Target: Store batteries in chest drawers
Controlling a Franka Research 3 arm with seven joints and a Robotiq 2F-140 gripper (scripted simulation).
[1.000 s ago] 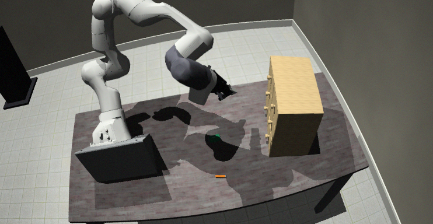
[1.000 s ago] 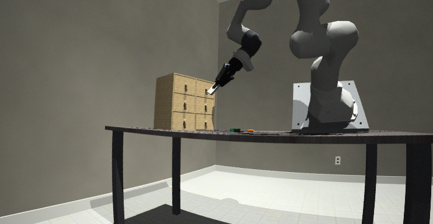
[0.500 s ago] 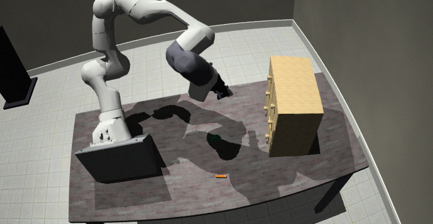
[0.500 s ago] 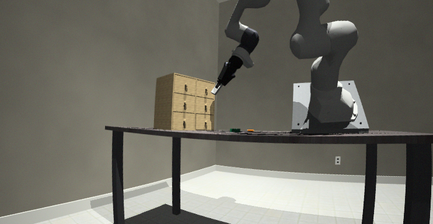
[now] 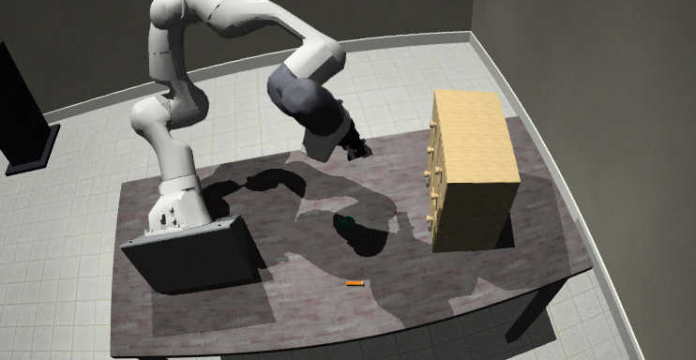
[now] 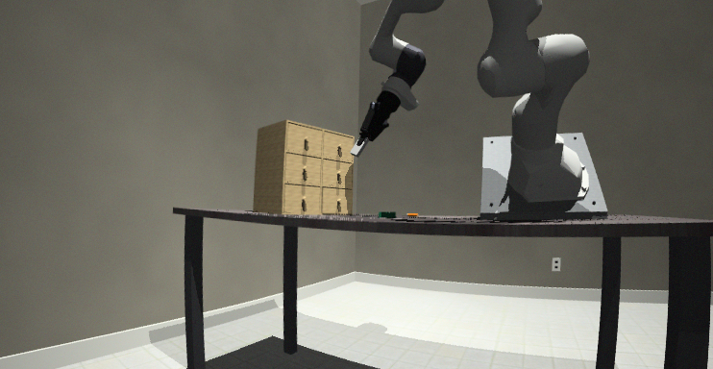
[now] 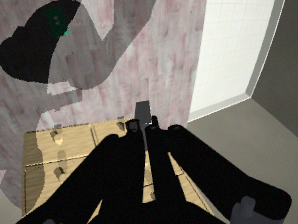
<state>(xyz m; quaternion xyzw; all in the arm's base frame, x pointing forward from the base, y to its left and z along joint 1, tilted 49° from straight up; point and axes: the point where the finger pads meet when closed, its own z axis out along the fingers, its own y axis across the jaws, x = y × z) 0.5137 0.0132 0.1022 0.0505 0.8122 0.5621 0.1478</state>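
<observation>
The small wooden chest (image 5: 475,162) (image 6: 283,171) (image 7: 47,163) stands at the table's right end, with three rows of two drawers, all pushed in. A short green battery (image 5: 346,220) (image 6: 386,214) (image 7: 60,22) lies in shadow mid-table. A slim orange battery (image 5: 355,283) (image 6: 411,214) lies nearer the front edge. My gripper (image 5: 362,153) (image 6: 357,147) (image 7: 144,111) is shut and empty. It hangs in the air in front of the chest's top row, tilted down toward the drawer fronts, well above both batteries.
The dark wooden table (image 5: 292,318) (image 6: 499,222) (image 7: 153,30) carries the arm's base plate (image 5: 194,255) (image 6: 593,177) at its left end. A black stand (image 5: 23,128) is on the floor at far left. A wall runs close behind the chest.
</observation>
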